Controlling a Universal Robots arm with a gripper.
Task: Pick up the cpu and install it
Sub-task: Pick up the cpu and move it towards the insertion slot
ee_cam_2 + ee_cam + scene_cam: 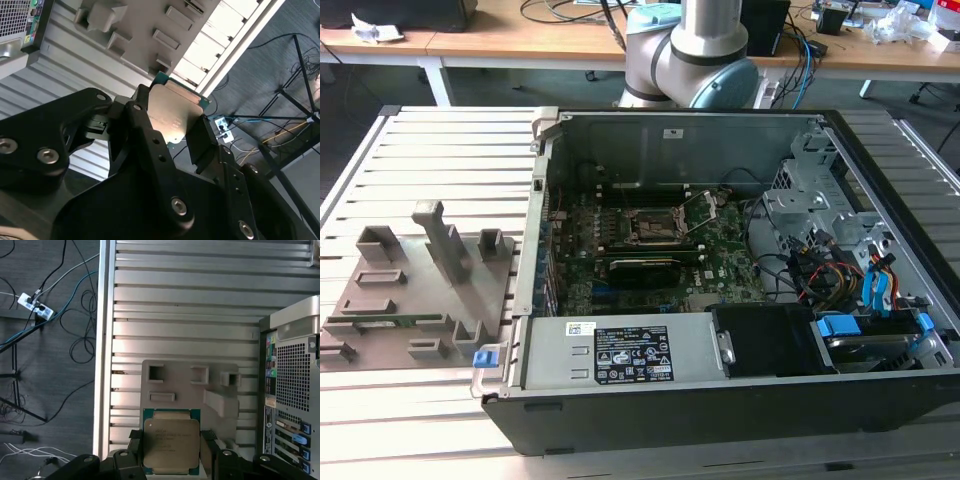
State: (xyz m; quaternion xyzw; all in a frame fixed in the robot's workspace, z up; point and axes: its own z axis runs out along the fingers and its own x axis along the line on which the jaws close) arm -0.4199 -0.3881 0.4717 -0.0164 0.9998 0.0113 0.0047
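Black fingers [202,142] pinch the square silver cpu [172,117].

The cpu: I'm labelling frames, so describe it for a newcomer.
In the first wrist view, over the slatted table and the grey tray, find the black gripper. Clamped in it is the cpu: the only flat, silver-topped square with a green rim.

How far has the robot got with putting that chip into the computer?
Picking up looks done: the pincer is shut on the cpu, holding it in the air near the grey tray. Installing is what is left: the motherboard socket inside the open computer case looks empty.
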